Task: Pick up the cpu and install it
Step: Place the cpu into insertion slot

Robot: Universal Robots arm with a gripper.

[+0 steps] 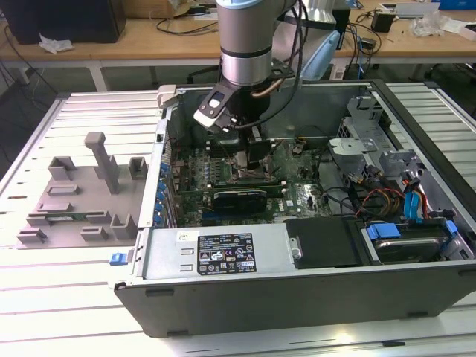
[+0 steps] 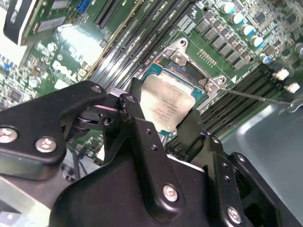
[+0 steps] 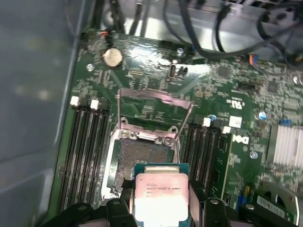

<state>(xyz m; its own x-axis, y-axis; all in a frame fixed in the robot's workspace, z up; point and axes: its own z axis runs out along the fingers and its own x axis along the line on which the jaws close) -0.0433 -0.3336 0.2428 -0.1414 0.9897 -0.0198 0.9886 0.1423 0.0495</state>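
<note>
now the hand (image 3: pixel 161 204) grips the cpu (image 3: pixel 161 193) over the open socket (image 3: pixel 139 153).

Silver cpu (image 3: pixel 160 197) with green rim, black tool (image 2: pixel 163 118), green motherboard (image 3: pixel 222 85).

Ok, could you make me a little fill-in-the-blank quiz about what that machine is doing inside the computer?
1. The claw is shut on the cpu, whose top is coloured ____.
2. The cpu hangs over the motherboard's ____, not yet seated.
3. That part's metal frame is swung ____, not clamped.
4. All this happens inside an opened computer ____.
Missing words: silver; socket; open; case.
</note>
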